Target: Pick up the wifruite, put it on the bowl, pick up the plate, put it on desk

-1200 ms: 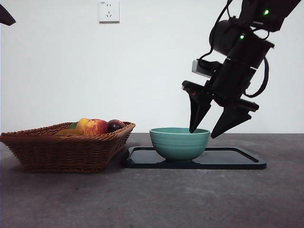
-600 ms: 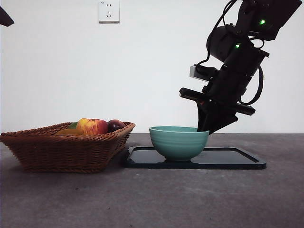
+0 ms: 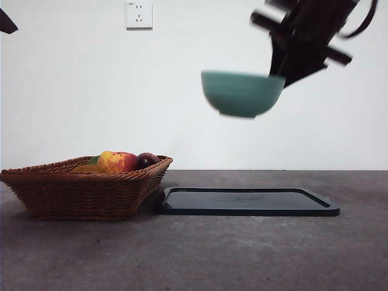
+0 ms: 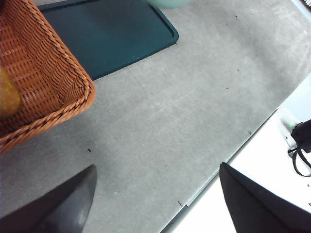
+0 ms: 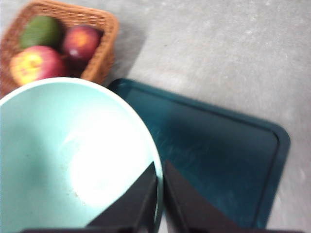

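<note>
The teal-green bowl [image 3: 242, 94] hangs high in the air above the plate [image 3: 248, 202], a flat dark rectangular tray lying bare on the desk [image 3: 194, 254]. My right gripper [image 3: 280, 76] is shut on the bowl's rim; the right wrist view shows its jaws [image 5: 160, 187] pinching the bowl [image 5: 73, 145], which looks empty inside. The wifruite [image 4: 7, 99] shows as an orange-brown curve inside the wicker basket [image 4: 43, 73]. My left gripper [image 4: 156, 166] is open over bare desk beside the basket, holding nothing.
The wicker basket [image 3: 79, 194] stands left of the plate, holding a red-yellow apple [image 3: 118, 161], a dark plum [image 3: 147, 159] and a green fruit [image 5: 41, 30]. The desk's edge [image 4: 218, 174] runs close under the left gripper. A wall socket [image 3: 139, 14] sits behind.
The right gripper shut on the bowl's rim and lifted the bowl off the plate, high up. The plate now lies bare.
</note>
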